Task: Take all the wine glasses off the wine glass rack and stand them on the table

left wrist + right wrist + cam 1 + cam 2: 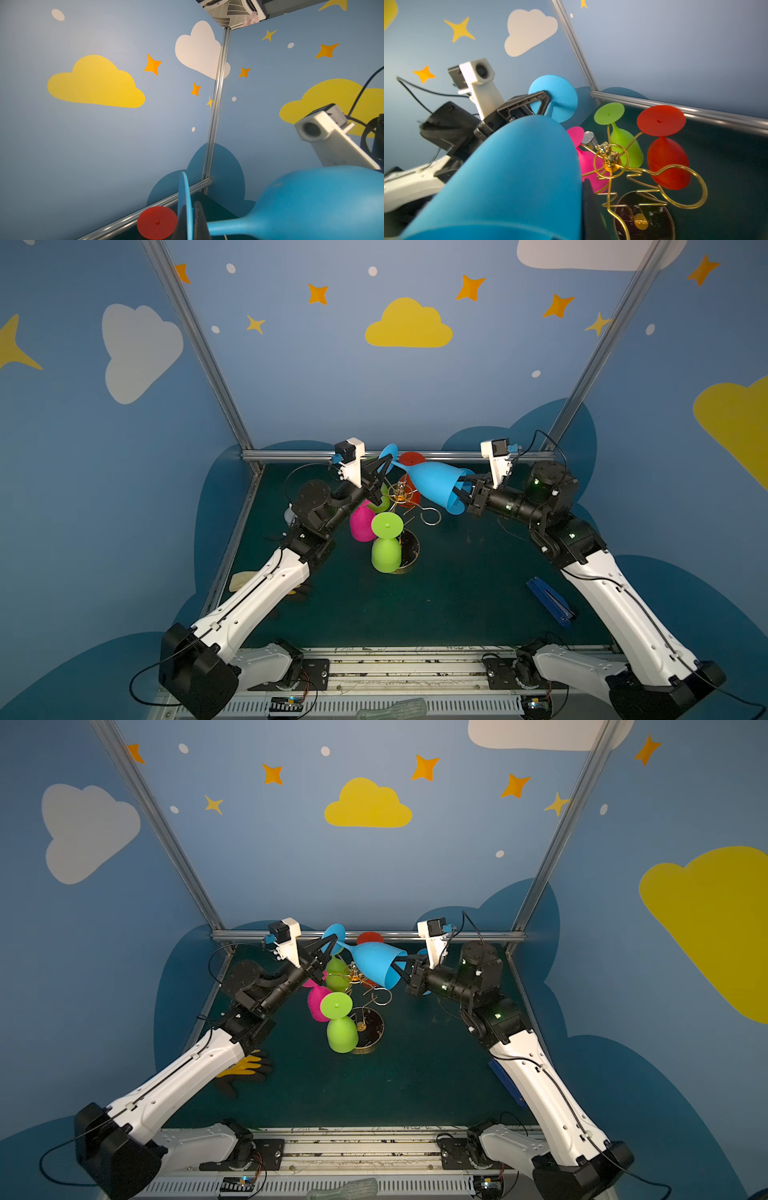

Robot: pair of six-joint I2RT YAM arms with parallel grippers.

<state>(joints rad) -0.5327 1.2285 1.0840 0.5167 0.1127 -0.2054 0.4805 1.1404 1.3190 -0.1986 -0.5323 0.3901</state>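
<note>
Blue wine glass (matte) lies horiz. above gold wire rack. Left jaws clamp its stem; right jaws pinch its rim.

Big blue wine glass fills the front, lying on its side. Left arm's black fingers pinch its stem by the round foot. Behind: gold rack w/ green glass, red glass & pink glass hanging bowls-down.

Blue wine glass: matt, smooth plastic (rubbery-looking). Wine glass rack: glossy gold metal wire. Table: matt, dark green.
</note>
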